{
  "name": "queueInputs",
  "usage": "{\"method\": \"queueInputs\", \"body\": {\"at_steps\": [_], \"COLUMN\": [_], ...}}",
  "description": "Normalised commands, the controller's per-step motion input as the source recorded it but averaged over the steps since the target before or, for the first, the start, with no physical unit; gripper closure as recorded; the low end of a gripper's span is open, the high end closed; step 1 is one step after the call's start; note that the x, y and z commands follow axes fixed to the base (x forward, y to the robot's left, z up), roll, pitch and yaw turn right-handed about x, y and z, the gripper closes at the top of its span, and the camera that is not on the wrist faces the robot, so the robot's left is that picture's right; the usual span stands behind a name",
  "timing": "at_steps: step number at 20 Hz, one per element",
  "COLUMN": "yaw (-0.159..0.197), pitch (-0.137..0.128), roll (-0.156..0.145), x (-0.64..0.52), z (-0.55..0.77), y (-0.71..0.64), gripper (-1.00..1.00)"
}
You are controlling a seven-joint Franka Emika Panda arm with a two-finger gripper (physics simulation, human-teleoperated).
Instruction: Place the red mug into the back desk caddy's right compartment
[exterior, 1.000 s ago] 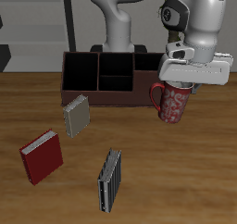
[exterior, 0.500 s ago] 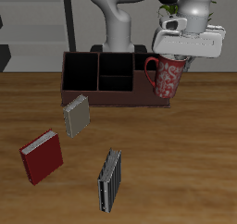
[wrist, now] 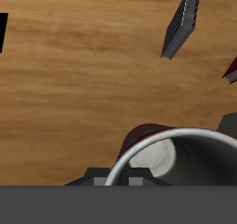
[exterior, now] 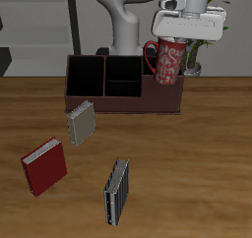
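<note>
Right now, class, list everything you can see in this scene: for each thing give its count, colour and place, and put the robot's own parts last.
red mug: one, red with pale speckles, held in the air above the caddy's right compartment.
back desk caddy: one, dark brown-maroon with black-lined sections, at the table's back.
grey book: one, grey, just in front of the caddy.
red book: one, red, nearer the table's front edge.
dark book: one, dark grey, nearest the front edge.
table: one, brown wood.
plant: one, green, behind the caddy, partly hidden.
gripper: one, white, shut on the mug's rim.
robot arm: one, white, behind the caddy.
</note>
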Motion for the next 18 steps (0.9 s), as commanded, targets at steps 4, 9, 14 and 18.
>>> {"method": "queueInputs", "body": {"at_steps": [4,9,14,18], "yaw": [-0.005,-0.012,0.002,-0.01], "pitch": [0.015,-0.012,-0.033,-0.004], "roll": [0.001,-0.007,0.029,-0.007], "x": [-0.3,-0.46,-0.53,-0.4], "z": [0.0,0.07,0.12,0.08], "y": [-0.04,0.05,0.07,0.05], "gripper": [1.0,1.0,1.0,1.0]}}
